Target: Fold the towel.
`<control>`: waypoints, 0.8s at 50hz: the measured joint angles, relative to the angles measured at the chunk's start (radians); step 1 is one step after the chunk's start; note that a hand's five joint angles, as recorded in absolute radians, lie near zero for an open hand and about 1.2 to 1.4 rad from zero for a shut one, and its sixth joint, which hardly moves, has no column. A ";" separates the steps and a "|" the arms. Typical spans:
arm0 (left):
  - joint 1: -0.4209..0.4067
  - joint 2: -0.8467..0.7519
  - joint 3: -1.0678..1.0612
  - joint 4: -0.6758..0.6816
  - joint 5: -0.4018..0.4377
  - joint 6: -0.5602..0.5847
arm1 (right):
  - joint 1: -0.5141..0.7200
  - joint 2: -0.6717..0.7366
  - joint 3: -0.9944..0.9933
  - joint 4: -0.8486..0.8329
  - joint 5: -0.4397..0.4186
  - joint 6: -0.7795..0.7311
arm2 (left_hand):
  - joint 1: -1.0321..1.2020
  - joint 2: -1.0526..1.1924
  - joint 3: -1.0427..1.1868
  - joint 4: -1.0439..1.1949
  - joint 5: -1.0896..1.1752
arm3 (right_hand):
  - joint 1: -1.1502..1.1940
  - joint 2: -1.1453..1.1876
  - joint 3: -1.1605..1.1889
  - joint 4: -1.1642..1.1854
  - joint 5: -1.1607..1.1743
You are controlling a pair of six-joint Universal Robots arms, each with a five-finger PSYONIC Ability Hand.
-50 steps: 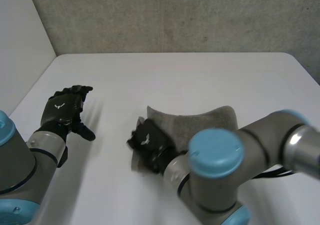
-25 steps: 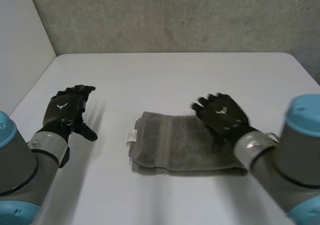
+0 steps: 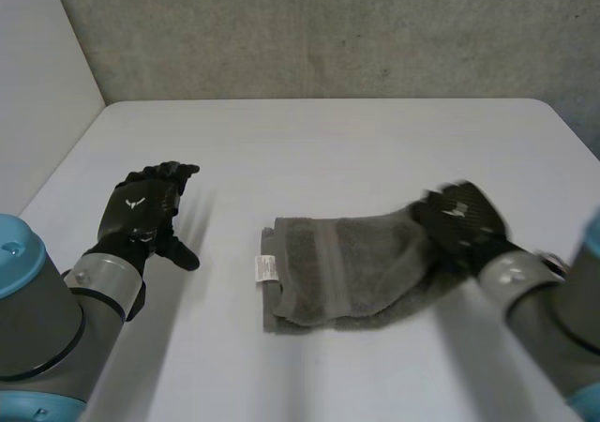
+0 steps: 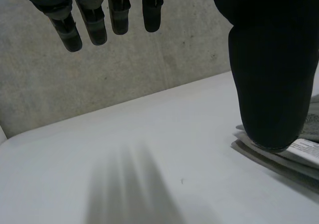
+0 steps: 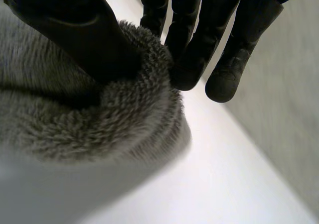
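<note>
Swung rightward since a half-second ago, your right robot hand (image 3: 459, 220) pinches the end of the grey towel (image 3: 342, 270) between thumb and fingers (likely to pull the fold straight). The towel lies mid-tabletop (image 3: 328, 150), and your left robot hand (image 3: 145, 211) hovers spread, well clear.

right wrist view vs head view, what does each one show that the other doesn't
Right wrist view: up close, the right hand pinches a bunched edge of the towel between thumb and fingers. Head view: the rest of the towel lies folded flat, with a white label at the end away from that hand, and the left hand is open, apart from the cloth. Both: the right hand on the towel's end, over the white table.
</note>
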 measured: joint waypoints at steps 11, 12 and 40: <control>0.005 0.007 -0.015 0.000 -0.001 0.001 | 0.471 0.270 -0.381 0.163 0.023 -0.066 | 0.000 0.000 0.000 0.000 0.000 | 0.002 0.015 0.000 0.001 0.004; 0.005 0.007 -0.016 0.000 -0.001 0.001 | 0.486 0.286 -0.396 0.176 0.023 -0.068 | 0.000 0.000 0.000 0.000 0.000 | 0.003 0.015 0.000 0.001 0.004; -0.143 -0.005 0.231 -0.180 -0.021 -0.037 | 0.216 0.021 -0.272 0.320 0.039 0.537 | 0.000 0.000 0.000 0.000 0.000 | -1.087 -1.019 -1.089 -1.085 -1.092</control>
